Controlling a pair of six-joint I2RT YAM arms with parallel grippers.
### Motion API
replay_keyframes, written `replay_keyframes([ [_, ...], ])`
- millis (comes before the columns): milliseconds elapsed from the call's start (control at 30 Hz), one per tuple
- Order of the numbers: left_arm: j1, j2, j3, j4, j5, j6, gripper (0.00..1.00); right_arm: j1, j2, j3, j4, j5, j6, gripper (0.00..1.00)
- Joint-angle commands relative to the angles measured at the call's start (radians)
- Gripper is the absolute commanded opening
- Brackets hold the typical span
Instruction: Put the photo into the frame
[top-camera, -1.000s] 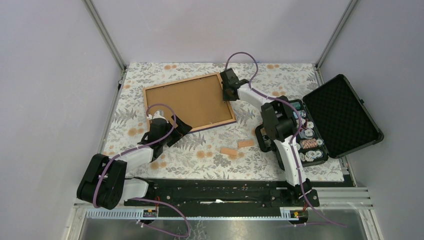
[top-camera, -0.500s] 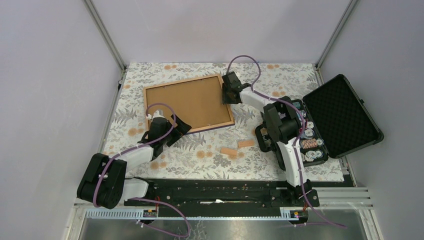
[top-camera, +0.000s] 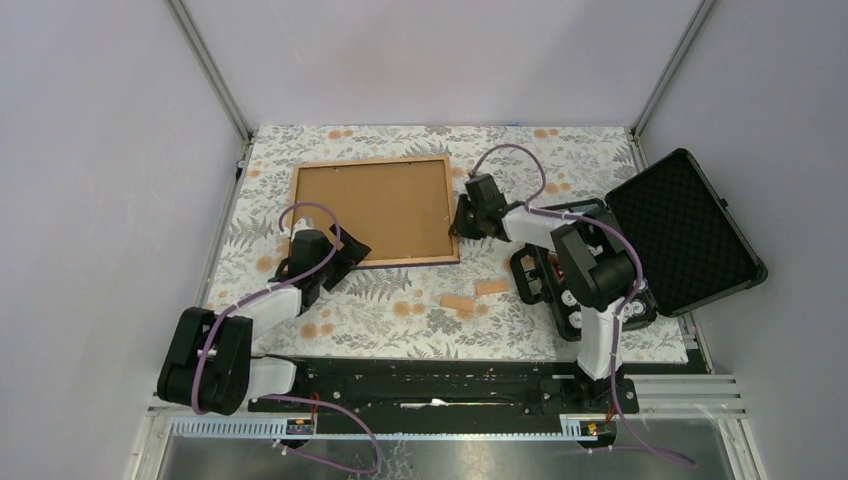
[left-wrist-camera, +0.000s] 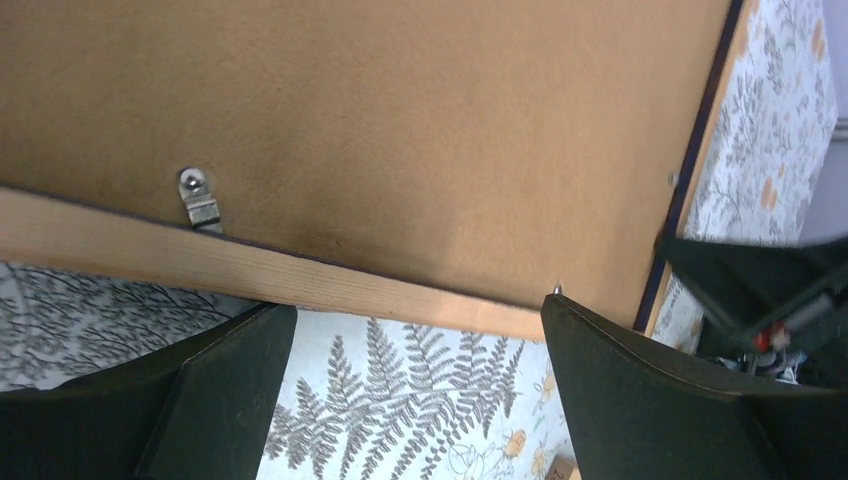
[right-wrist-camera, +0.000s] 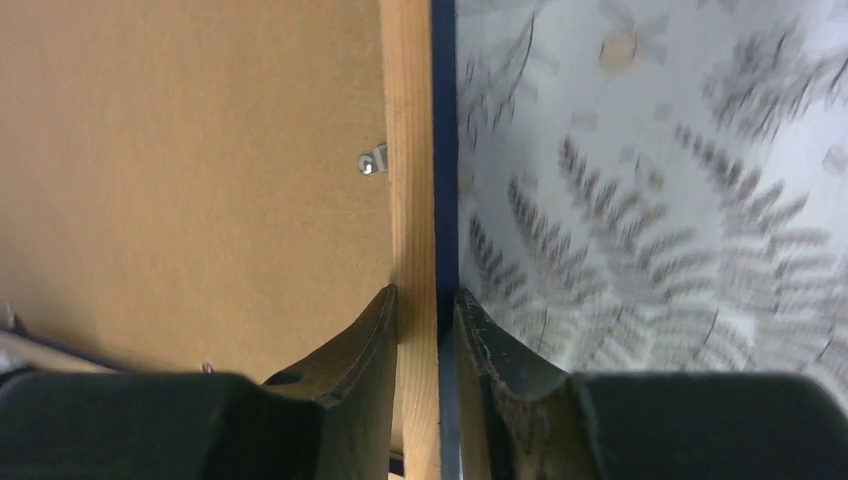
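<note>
Lying back-up on the floral tablecloth (top-camera: 420, 320), left of centre, the frame (top-camera: 370, 161) shows its light wood rim around the brown backing board (top-camera: 372, 210). An open black case (top-camera: 680, 230) sits at the right edge. The right gripper (top-camera: 462, 222) pinches the frame's right rim. The left gripper (top-camera: 340, 255) hangs spread wide over the near rim.

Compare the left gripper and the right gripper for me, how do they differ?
The left gripper stands wide open and holds nothing; the right gripper is shut on the rim of the frame. The left gripper sits at the frame's near edge; the right gripper is at its right edge. Both are black and point toward the frame.
</note>
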Motion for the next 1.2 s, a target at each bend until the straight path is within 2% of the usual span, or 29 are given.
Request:
replay_keyframes([
  [0,0.053,0.049,0.039,0.004,-0.017,0.033,0.99,0.068,-0.096,-0.168,0.063,-0.087,0.081,0.25],
  [133,0.113,0.094,0.058,0.049,0.02,0.043,0.99,0.181,-0.127,-0.247,0.066,-0.053,0.088,0.17],
  [267,0.158,0.146,0.088,0.082,0.037,0.055,0.99,0.334,-0.142,-0.315,0.104,-0.035,0.15,0.17],
  [433,0.208,0.201,0.109,0.12,0.064,0.065,0.99,0.406,-0.148,-0.264,0.098,-0.101,0.154,0.33],
  [533,0.235,0.198,0.096,0.133,0.09,0.067,0.98,0.407,-0.211,-0.181,-0.045,-0.084,0.095,0.46],
  [633,0.242,0.146,0.047,0.138,0.108,0.063,0.98,0.405,-0.295,-0.102,-0.149,0.023,0.008,0.64],
  [733,0.244,0.072,-0.027,0.152,0.134,0.04,0.99,0.404,-0.337,-0.023,-0.203,0.194,-0.111,0.83],
  [833,0.242,-0.01,-0.094,0.139,0.161,0.033,0.99,0.393,-0.322,0.081,-0.244,0.345,-0.191,0.95],
  [933,0.241,-0.108,-0.149,0.113,0.172,0.028,0.99,0.357,-0.287,0.154,-0.274,0.431,-0.214,1.0],
  [1167,0.232,-0.263,-0.216,0.072,0.164,0.028,0.99,0.22,-0.233,0.244,-0.293,0.405,-0.123,1.0],
])
